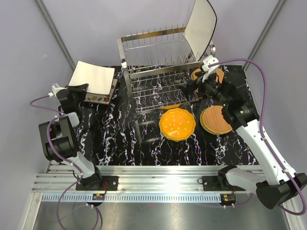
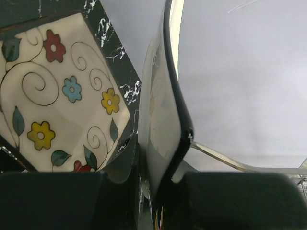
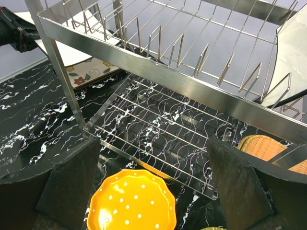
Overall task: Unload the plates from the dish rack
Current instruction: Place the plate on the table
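Nearest the arm bases, a round scalloped orange plate with white dots (image 1: 177,123) and a round tan woven plate (image 1: 216,120) lie flat on the black marbled table (image 1: 115,139). Further back on the left, the left gripper (image 1: 76,91) is pinched narrow on the dark rim of a large square cream plate (image 1: 92,76), holding it tilted over a flowered square cream plate (image 1: 101,99) lying on the table. On the right, the right gripper (image 1: 192,87) hangs with its fingers spread wide and empty, in front of the upper tier of the tall shiny steel wire dish rack (image 1: 153,62). Farthest back, the only plate in the rack, a dark-rimmed cream square plate (image 1: 201,26), stands on edge at the right end of the upper tier. It is above and beyond the right fingers, so the right arm is nearer. Its face looks left along the prongs, its long edge rising and leaning right.
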`<act>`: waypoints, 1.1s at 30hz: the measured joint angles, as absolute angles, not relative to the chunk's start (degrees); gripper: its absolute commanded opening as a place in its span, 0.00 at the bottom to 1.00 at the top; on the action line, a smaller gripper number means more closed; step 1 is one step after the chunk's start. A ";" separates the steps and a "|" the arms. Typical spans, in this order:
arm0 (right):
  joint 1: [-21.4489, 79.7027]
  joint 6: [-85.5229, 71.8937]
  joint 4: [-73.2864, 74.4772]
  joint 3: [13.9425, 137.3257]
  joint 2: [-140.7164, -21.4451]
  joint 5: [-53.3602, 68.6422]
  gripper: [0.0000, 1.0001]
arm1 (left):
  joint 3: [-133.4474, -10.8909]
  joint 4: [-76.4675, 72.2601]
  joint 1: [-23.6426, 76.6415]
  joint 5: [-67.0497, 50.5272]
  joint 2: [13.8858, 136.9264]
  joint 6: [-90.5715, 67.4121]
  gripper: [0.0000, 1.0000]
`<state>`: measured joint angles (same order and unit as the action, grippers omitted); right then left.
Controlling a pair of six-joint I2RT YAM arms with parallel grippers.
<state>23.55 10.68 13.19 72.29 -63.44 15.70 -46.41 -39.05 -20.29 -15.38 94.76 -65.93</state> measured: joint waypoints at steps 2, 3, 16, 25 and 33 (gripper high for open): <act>23.46 10.68 13.19 72.31 -63.94 15.70 1.00 | -46.92 -39.16 -20.29 -15.86 94.76 -65.19 0.00; 23.44 10.68 13.19 72.31 -64.25 15.70 1.00 | -47.05 -39.31 -20.29 -16.12 94.76 -64.62 0.00; 23.20 10.68 13.19 72.31 -65.21 15.94 1.00 | -47.22 -40.53 -20.27 -18.92 94.76 -58.24 0.00; 23.20 10.68 13.19 72.31 -65.28 15.94 1.00 | -46.15 -44.03 -19.64 -19.07 94.59 -54.89 0.00; 23.18 10.66 13.21 72.34 -65.56 15.97 1.00 | -43.11 -45.12 -17.08 -18.24 92.07 -48.38 0.00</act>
<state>23.18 10.66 13.21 72.34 -65.56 15.97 -43.11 -45.12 -17.08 -18.24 92.07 -48.38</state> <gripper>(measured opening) 0.994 0.148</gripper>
